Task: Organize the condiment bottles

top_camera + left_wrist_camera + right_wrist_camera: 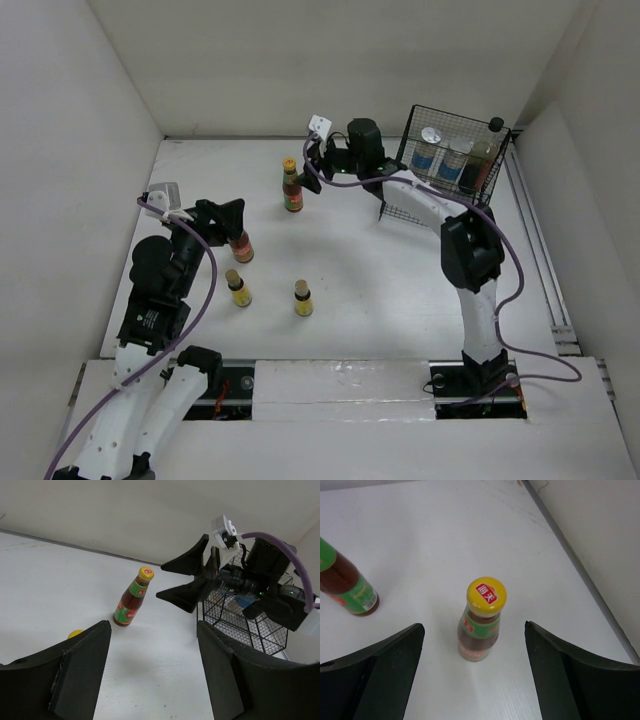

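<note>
The tall yellow-capped red sauce bottle (480,630) stood upright in the middle of the right wrist view, untouched just ahead of the wide-open jaws of the right end effector (159,582). If it closed off-centre, one jaw could push the bottle over. The left end effector (152,625) was partly open and empty too.

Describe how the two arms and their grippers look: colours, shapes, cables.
Both the left arm and right arm have white lower links and bulky black joint housings above. A purple cable loops along each. The left gripper and right gripper are matte black, with broad wedge-shaped fingers. A small white block sits at each wrist.
</note>
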`<move>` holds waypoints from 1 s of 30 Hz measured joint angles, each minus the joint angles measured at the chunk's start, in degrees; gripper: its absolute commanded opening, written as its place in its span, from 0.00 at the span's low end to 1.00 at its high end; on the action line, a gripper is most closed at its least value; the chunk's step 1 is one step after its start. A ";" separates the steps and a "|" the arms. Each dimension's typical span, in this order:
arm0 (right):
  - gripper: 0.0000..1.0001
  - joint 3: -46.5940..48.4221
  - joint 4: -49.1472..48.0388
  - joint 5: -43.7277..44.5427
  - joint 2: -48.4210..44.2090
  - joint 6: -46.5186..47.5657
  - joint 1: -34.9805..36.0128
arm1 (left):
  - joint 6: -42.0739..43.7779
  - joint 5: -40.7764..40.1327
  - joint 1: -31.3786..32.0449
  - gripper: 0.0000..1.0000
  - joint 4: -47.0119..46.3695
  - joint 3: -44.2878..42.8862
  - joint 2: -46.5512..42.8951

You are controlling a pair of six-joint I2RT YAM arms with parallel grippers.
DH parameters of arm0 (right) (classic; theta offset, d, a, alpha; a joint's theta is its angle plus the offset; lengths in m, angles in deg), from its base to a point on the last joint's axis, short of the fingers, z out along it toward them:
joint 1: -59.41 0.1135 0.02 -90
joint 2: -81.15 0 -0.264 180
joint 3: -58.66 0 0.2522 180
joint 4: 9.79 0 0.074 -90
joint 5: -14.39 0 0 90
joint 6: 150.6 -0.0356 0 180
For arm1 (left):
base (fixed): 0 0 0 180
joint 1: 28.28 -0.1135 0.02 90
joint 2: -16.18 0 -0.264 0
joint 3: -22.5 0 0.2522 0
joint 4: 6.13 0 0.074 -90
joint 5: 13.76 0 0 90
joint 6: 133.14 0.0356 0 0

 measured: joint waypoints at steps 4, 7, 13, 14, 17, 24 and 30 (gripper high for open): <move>0.87 6.43 -0.35 -0.22 5.29 -0.31 0.37 | 0.00 0.07 0.00 0.66 0.00 0.00 0.00; 0.81 11.10 -0.28 -0.28 9.44 -0.94 0.37 | 0.00 0.09 0.00 0.66 0.00 0.00 0.04; 0.58 19.06 -0.59 -0.79 16.46 -3.26 0.94 | 0.00 0.13 0.00 0.66 0.00 0.00 0.13; 0.49 19.26 -1.11 -1.07 16.92 -4.07 1.16 | 0.00 0.24 0.00 0.66 -0.02 0.00 0.17; 0.31 19.28 -2.29 -1.20 17.27 -5.86 1.92 | 0.00 0.46 0.00 0.66 0.00 0.00 0.52; 0.24 8.87 -11.65 -2.12 12.72 -10.03 2.16 | 0.00 0.72 0.00 0.64 0.00 0.00 1.29; 0.22 -9.66 -12.66 -1.55 -5.40 -12.87 -0.17 | 0.00 0.81 0.00 0.64 0.00 -0.02 1.29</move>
